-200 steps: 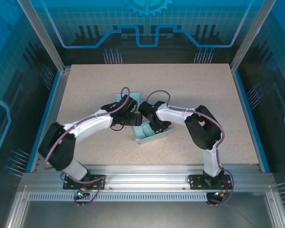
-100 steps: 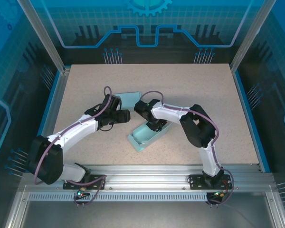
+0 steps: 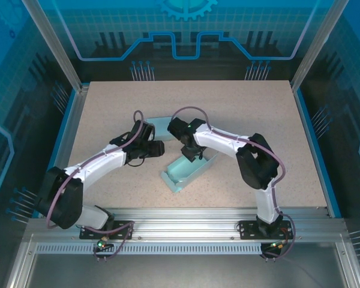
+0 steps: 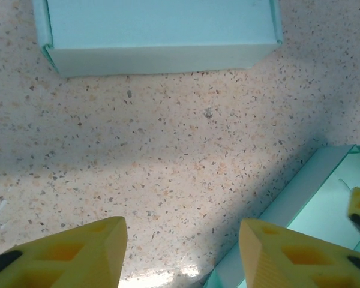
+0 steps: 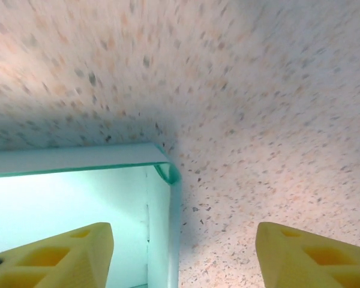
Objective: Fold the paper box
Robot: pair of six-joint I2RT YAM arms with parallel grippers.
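The paper box is an open, pale teal tray (image 3: 181,175) lying slantwise at the table's middle. In the left wrist view its rim (image 4: 306,192) shows at lower right; in the right wrist view its corner (image 5: 163,163) sits ahead of the jaws. My right gripper (image 3: 191,155) hangs open over the tray's far end; in its own view (image 5: 183,258) one finger is over the tray's inside and the other over bare table, the end wall between them. My left gripper (image 3: 160,148) stands open just left of the tray, with only tabletop between its fingers (image 4: 183,252).
A second pale teal, folded box piece (image 3: 161,124) lies flat just behind the grippers, and spans the top of the left wrist view (image 4: 159,36). The speckled table (image 3: 240,114) has free room to the right and at the back. Aluminium frame rails border the near edge.
My right gripper has opened and let go of the tray wall. The left gripper has pulled back to the left and its jaws have narrowed. The tray has turned and slid slightly left.
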